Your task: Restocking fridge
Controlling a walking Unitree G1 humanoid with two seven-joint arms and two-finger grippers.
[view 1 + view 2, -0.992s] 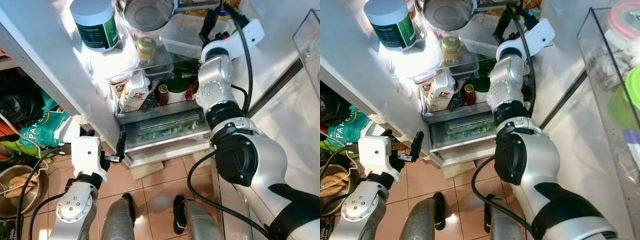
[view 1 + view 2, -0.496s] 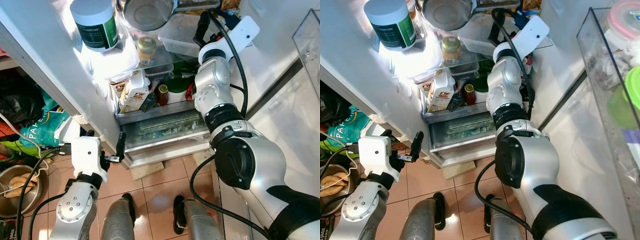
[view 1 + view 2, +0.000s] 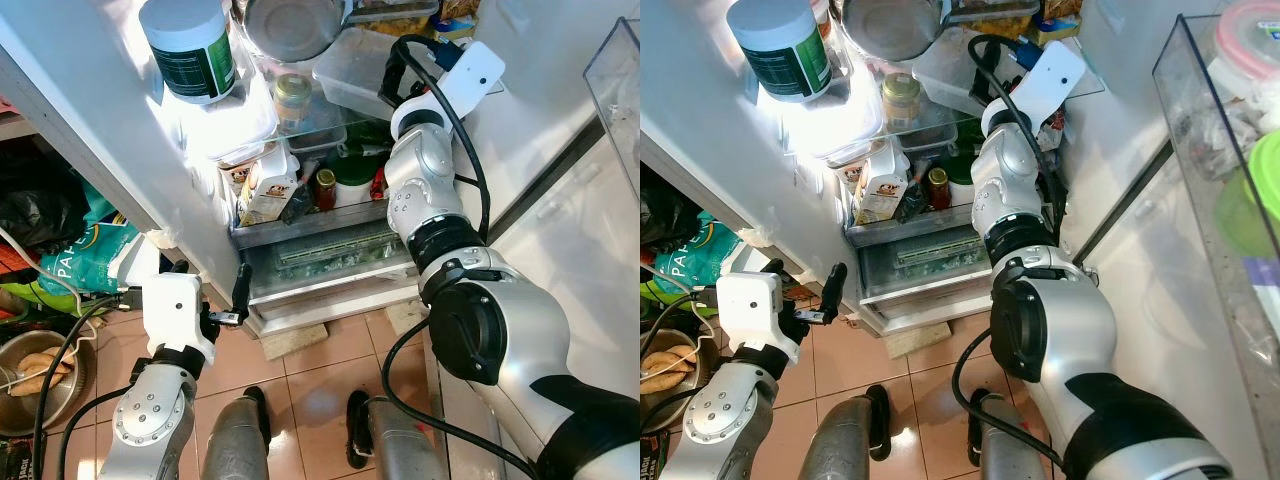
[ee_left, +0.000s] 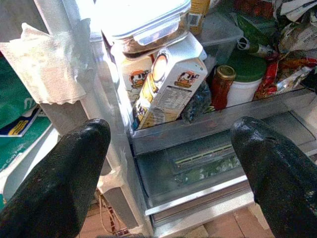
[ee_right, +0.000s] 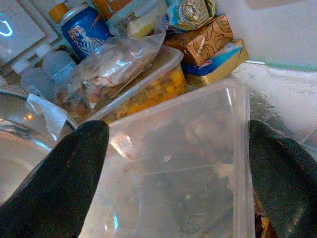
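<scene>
Fridge [image 3: 300, 230], door open, shelves crowded and lit from inside. Right gripper [image 5: 178, 163]: arm reaches up and far into an upper shelf, fingers spread wide, one on either side of a clear plastic container [image 5: 188, 168] with no lid on; whether the fingers touch its sides cannot be told, and nothing is grasped. Beyond that container on the same shelf: a second clear tub with yellow contents [image 5: 143, 87], a plastic bag of food [image 5: 111, 62] lying on it, a blue drinks can [image 5: 86, 27], brown and blue cartons [image 5: 208, 39], and to the left a steel pot [image 3: 290, 25]. Shelf below: a jar with a pale lid [image 3: 292, 98]. Lower shelf, left to right: a milk carton with a cow print [image 4: 168, 87] leaning under a lidded box [image 4: 148, 25], a small dark jar with a gold cap [image 4: 221, 84], a white tub with a green lid [image 4: 250, 77]. Crisper drawer [image 3: 330, 255] beneath, nearest the floor. Left gripper [image 4: 168, 178]: held low in front of the fridge's bottom left corner, fingers wide apart, empty. White canister with a dark green label [image 3: 190, 50] at upper left, on the side away from the door. Floor: terracotta tiles [image 3: 310, 380]; metal bowl [image 3: 30, 375] and green bag [image 3: 80, 250] at far left.
</scene>
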